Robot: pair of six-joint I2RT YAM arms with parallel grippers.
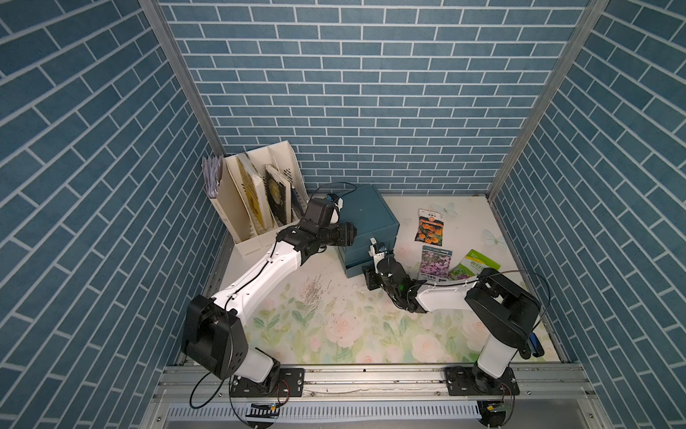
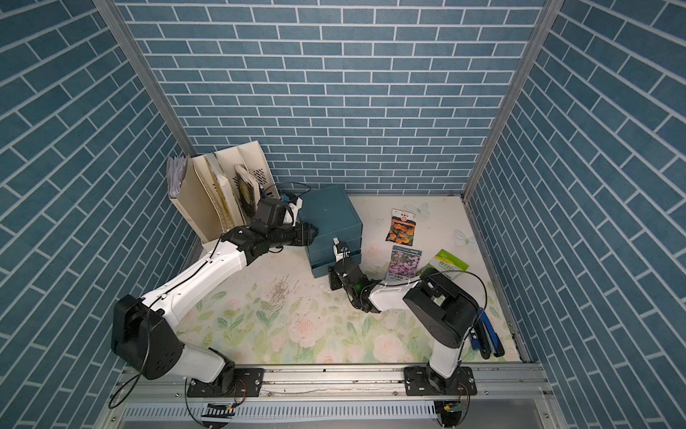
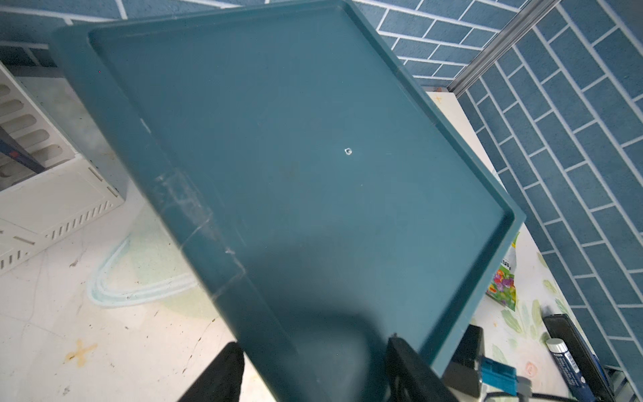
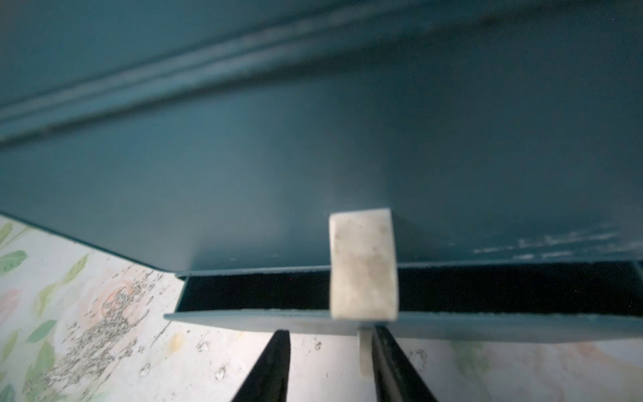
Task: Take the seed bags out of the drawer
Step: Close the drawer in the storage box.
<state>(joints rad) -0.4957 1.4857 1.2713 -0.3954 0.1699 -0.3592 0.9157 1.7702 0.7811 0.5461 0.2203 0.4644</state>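
Three seed bags lie flat on the mat to the right of the teal cabinet (image 1: 367,208): the dark one with orange blooms (image 1: 430,226), the white one with purple blooms (image 1: 435,262) and the green-white one (image 1: 473,264). The cabinet's low drawer (image 4: 243,318) stands a little way out, and its inside is dark. My right gripper (image 4: 330,334) is open at the drawer front, and the white pull tab (image 4: 363,264) rests against one finger. My left gripper is open at the cabinet's near left corner.
A cream file rack (image 1: 256,200) with upright books stands at the back left, close to my left arm. A blue and black stapler (image 2: 486,334) lies at the front right by the right arm's base. Dark specks (image 1: 315,289) are scattered on the floral mat.
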